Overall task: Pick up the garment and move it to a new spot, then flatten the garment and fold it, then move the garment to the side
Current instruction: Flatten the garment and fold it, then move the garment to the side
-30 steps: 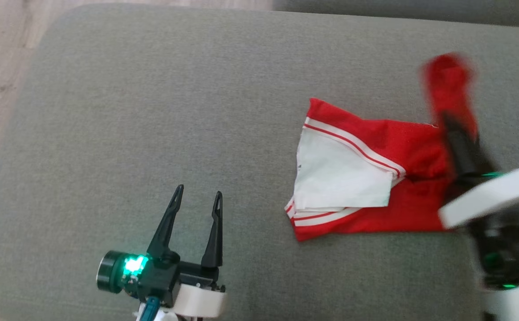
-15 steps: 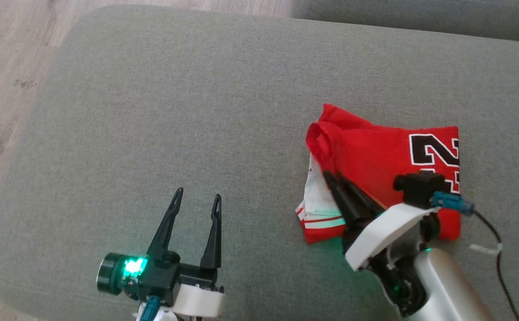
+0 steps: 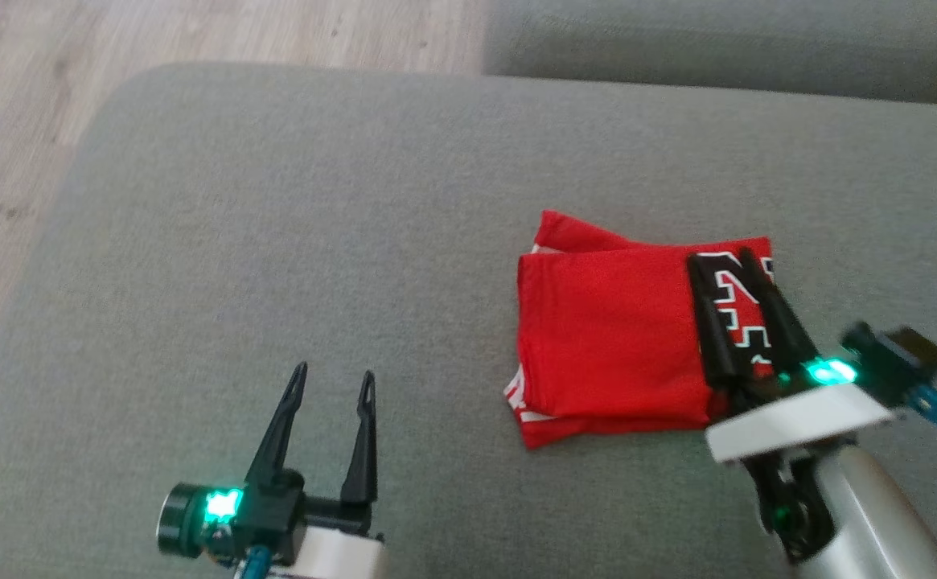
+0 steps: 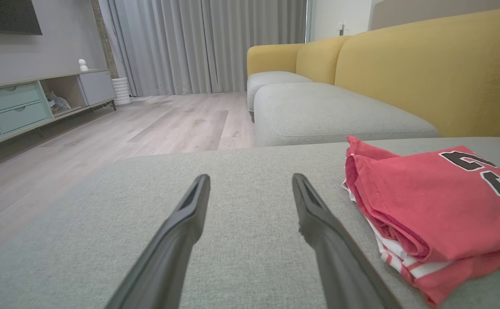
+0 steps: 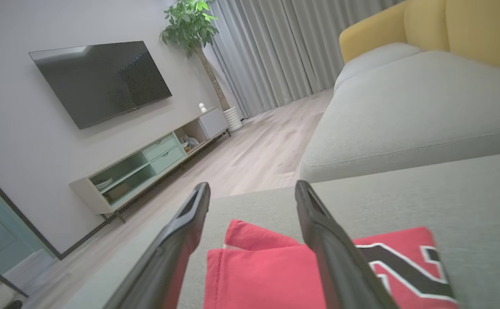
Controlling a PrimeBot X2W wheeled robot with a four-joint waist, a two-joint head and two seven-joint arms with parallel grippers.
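Far off to the left of the left tool (image 3: 334,371), a low TV cabinet (image 4: 22,107) stands on the wood floor. One of its open compartments holds something too small to make out. The left tool hovers over bare grey sofa cushion (image 3: 275,201), its two fingers spread apart with nothing between them.

Well to that tool's right lies the folded red jersey (image 3: 613,338), flat on the cushion as a nearly square packet. Its slightly longer side runs across, from one tool toward the other. The plain folded edge faces the left tool, with red-and-white striped trim peeking out at the near left corner. The end with the black, white-edged number lies under the right tool (image 3: 721,256). That tool's fingers are parted over the number, gripping nothing. Whether they touch the cloth cannot be told.
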